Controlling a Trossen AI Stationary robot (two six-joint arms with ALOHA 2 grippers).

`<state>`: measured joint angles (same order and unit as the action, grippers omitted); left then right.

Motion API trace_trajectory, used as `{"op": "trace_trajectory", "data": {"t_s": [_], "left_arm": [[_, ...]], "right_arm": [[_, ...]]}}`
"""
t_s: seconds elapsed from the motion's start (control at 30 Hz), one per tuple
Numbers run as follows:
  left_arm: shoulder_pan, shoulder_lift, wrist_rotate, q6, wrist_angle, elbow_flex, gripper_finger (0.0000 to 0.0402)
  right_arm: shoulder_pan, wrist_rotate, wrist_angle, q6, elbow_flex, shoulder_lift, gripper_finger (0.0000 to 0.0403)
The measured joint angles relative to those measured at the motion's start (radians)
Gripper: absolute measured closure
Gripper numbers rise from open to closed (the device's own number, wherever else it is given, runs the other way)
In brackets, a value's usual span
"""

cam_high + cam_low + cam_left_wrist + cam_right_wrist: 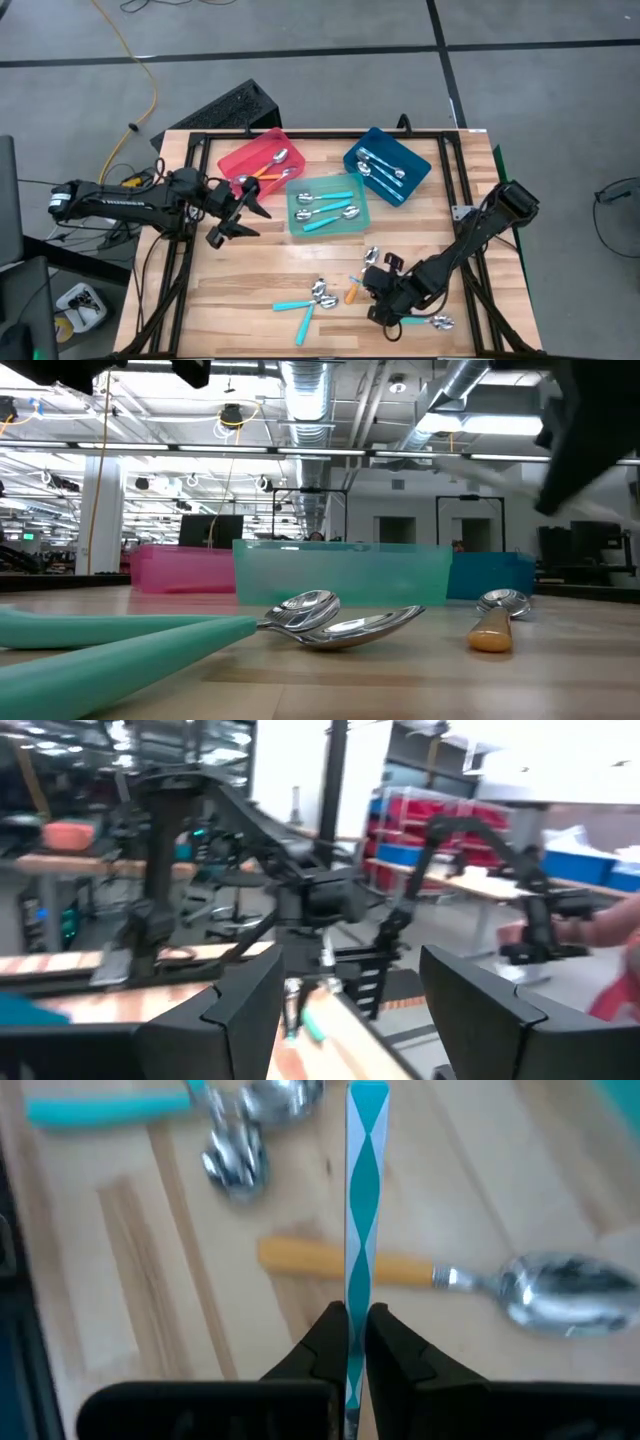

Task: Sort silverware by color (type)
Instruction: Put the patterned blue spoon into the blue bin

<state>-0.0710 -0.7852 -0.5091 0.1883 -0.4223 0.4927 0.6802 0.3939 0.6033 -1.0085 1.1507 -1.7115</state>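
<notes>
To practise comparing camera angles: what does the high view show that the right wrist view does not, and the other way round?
Of these two views, only the high view shows the three trays: the red tray, the teal tray and the blue tray, each holding spoons, plus the left hand open beside the red tray. Only the right wrist view shows the right hand shut on a teal handle patterned with white diamonds. Both show the orange-handled spoon and loose teal-handled spoons on the wooden table.
</notes>
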Motion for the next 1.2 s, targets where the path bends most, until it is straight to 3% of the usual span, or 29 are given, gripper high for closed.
{"op": "trace_trajectory", "data": {"t_s": [0.2,0.5,0.7,0.8,0.93,1.2], "left_arm": [[0.022,0.002,-0.032,0.015,-0.036,0.000,0.0184],[0.038,0.000,-0.027,-0.003,-0.040,0.000,0.0184],[0.061,0.000,-0.013,-0.019,-0.039,0.000,0.0184],[0.077,0.000,-0.001,-0.024,-0.038,0.000,0.0184],[0.100,0.000,-0.001,-0.040,-0.038,0.000,0.0184],[0.124,-0.007,0.071,-0.061,-0.041,0.000,0.0184]], "right_arm": [[0.001,0.143,-0.070,0.109,0.000,0.068,0.0359],[-0.036,0.389,-0.301,0.497,0.000,0.119,0.0359],[-0.123,0.420,-0.528,0.801,0.000,0.118,0.0359],[-0.185,0.366,-0.679,0.970,0.000,0.118,0.0359],[-0.268,0.194,-0.867,1.155,0.000,0.117,0.0359],[-0.403,-0.070,-1.033,1.216,0.000,0.104,0.0359]]}}
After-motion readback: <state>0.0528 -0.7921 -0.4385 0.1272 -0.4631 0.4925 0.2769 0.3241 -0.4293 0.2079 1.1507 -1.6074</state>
